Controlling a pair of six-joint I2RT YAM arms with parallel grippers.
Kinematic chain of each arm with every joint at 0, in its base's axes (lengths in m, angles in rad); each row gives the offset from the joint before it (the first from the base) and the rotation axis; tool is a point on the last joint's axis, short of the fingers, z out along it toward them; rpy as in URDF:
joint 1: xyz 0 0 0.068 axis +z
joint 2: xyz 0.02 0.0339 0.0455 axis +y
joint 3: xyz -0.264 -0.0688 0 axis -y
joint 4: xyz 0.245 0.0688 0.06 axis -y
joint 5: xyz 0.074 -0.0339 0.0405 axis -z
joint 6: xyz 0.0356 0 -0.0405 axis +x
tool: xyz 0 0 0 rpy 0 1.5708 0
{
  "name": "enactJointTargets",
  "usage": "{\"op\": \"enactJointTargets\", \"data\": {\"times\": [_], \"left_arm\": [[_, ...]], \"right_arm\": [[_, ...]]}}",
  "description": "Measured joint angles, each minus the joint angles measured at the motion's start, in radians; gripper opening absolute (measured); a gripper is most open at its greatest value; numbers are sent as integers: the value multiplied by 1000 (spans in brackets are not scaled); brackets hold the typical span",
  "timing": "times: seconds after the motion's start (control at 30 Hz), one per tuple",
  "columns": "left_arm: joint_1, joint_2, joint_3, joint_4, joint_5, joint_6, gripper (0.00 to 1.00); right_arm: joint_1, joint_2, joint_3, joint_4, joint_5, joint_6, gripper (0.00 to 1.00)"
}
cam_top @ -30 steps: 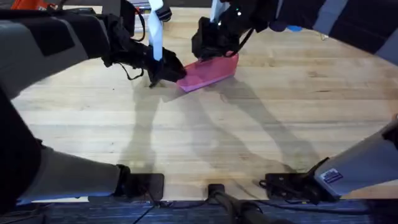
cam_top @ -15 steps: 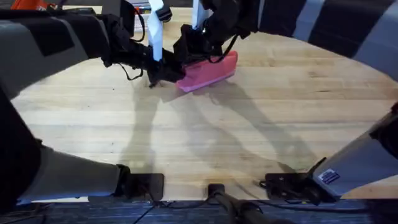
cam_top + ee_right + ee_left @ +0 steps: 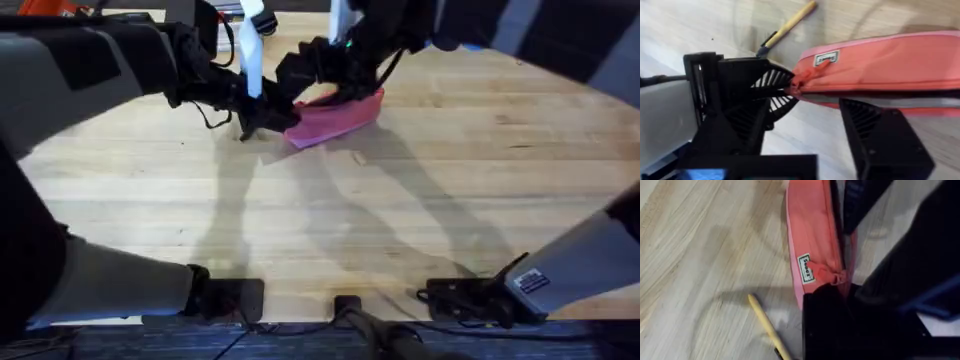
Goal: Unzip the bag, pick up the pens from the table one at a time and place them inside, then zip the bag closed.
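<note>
With the oblong pink fabric pouch (image 3: 335, 115) at twelve o'clock on the light wooden worktop (image 3: 400, 220), our left fingers (image 3: 771, 89) pinching its end and right fingers (image 3: 840, 107) open, we risk dragging it over the yellow-tan pen (image 3: 767, 327)

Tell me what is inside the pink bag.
Nothing can be made out inside the bag: the slit along its zipper shows no contents. One pen lies outside on the table.

The left claw (image 3: 827, 307) hides the bag's (image 3: 812, 235) zipper end
</note>
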Motion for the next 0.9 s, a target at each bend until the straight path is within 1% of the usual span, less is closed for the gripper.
{"op": "enactJointTargets", "data": {"times": [0.03, 0.1, 0.23, 0.37, 0.4, 0.47, 0.5, 0.53, 0.57, 0.6, 0.63, 0.9], "left_arm": [[0, 0, 0, 0, 0, 0, 42], [0, 0, 0, 0, 0, 0, 42], [0, 0, 0, 0, 0, 0, 42], [0, 0, 0, 0, 0, 0, 42], [0, 0, 0, 0, 0, 0, 62], [0, 0, 0, 0, 2, 0, 159], [0, 0, 0, 0, 3, 1, 259], [0, 0, 0, 0, 4, 0, 383], [0, 0, 0, 0, 7, -4, 950], [0, 0, 0, 0, 7, -3, 982], [0, 0, 0, 0, 8, -3, 990], [0, 0, 0, -2, 7, -3, 993]], "right_arm": [[-10, -12, 0, -5, 5, -12, 949], [-35, -43, 0, -7, 23, -42, 993], [-77, -116, 0, -7, 78, -139, 996], [-81, -162, 0, -6, 132, -277, 996], [-81, -165, 0, -5, 143, -307, 996], [-81, -165, 0, -5, 161, -365, 997], [-81, -164, 0, -5, 167, -391, 997], [-81, -164, 0, -5, 173, -411, 997], [-81, -164, 0, -5, 186, -485, 997], [-81, -164, 0, -5, 187, -504, 997], [-81, -164, 0, -5, 187, -519, 997], [-81, -164, 0, 41, 190, -638, 997]]}}
